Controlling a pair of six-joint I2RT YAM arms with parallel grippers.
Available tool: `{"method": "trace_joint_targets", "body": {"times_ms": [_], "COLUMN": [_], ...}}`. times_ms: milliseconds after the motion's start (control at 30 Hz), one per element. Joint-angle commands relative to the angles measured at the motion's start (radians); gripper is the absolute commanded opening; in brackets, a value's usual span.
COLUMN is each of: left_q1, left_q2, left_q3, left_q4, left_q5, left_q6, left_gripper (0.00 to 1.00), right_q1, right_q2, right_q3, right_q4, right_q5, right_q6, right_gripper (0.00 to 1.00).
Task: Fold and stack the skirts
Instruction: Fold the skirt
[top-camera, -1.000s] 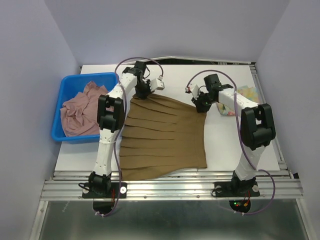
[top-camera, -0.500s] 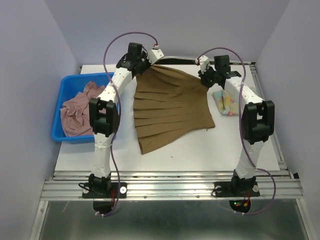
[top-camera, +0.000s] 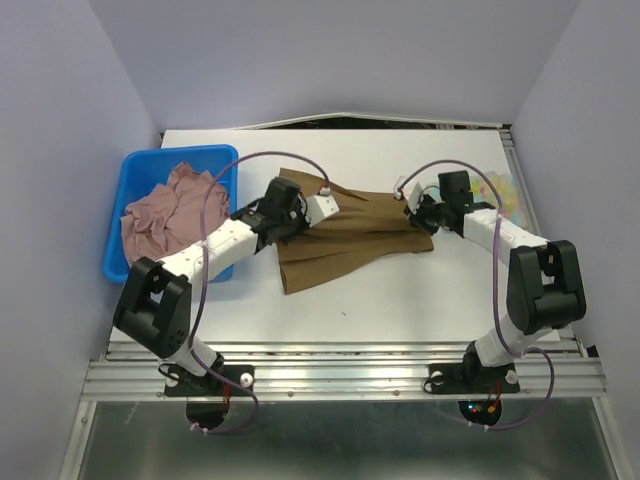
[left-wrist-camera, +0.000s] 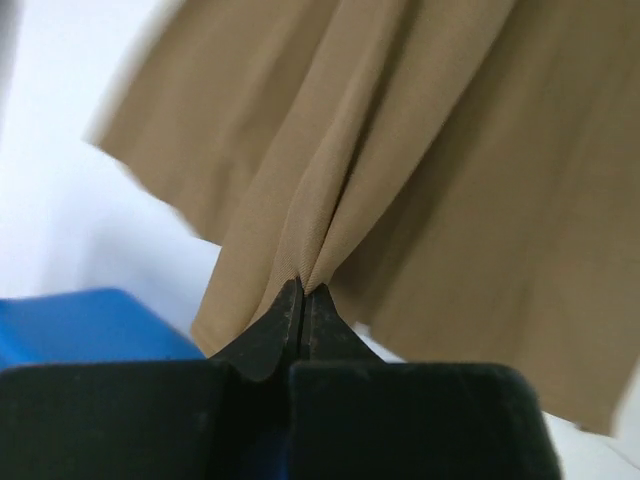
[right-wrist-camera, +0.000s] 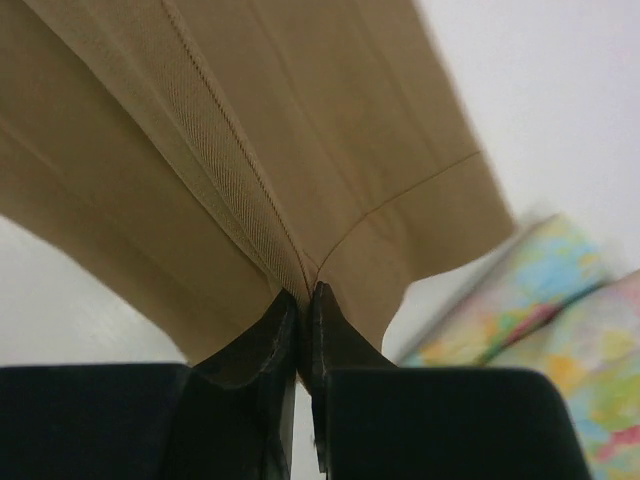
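From above, the brown pleated cloth skirt (top-camera: 350, 238) is seen doubled over at the centre of the white table (top-camera: 400, 310). It is pinched at its 10 o'clock corner by the left gripper (top-camera: 284, 200) and at its 3 o'clock edge by the right gripper (top-camera: 419, 216). The dusty pink skirt (top-camera: 160, 222) is heaped in the blue plastic bin (top-camera: 135, 162) at 9 o'clock. The pastel floral skirt (top-camera: 502, 190) is laid at 2 o'clock.

At the left wrist, the jaws are clamped on a brown fold.

At the right wrist, the jaws are clamped on the brown edge.

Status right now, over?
Left claw, right claw shut on brown pleated cloth skirt, folded over. Dusty pink skirt in blue plastic bin. Pastel floral skirt near right claw.
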Motion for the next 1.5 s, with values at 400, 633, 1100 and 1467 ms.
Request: {"method": "trace_joint_targets", "body": {"times_ms": [400, 633, 1100, 1467], "left_q1": [-0.08, -0.081, -0.182, -0.207], "left_q2": [0.07, -0.132, -0.105, 0.168], "left_q3": [-0.274, -0.212, -0.267, -0.215], "left_q4": [0.074, -0.032, -0.105, -0.134], "left_q5": [-0.093, 0.072, 0.186, 0.048], "left_q6": [-0.207, -0.226, -0.23, -0.23], "left_gripper": [0.02, 0.13, 0.0, 0.07], "right_q1": [-0.009, -0.009, -0.009, 0.013], "right_q2": [-0.073, -0.202, -0.235, -0.066], "right_q3": [-0.28, -0.211, -0.394, -0.366], "right_q4": [0.237, 0.135, 0.221, 0.129], "right_q5": [0.039, 0.0, 0.072, 0.106], "right_q6": [-0.064, -0.035, -0.294, -0.313], "right_gripper": [0.01, 0.05, 0.01, 0.01]}}
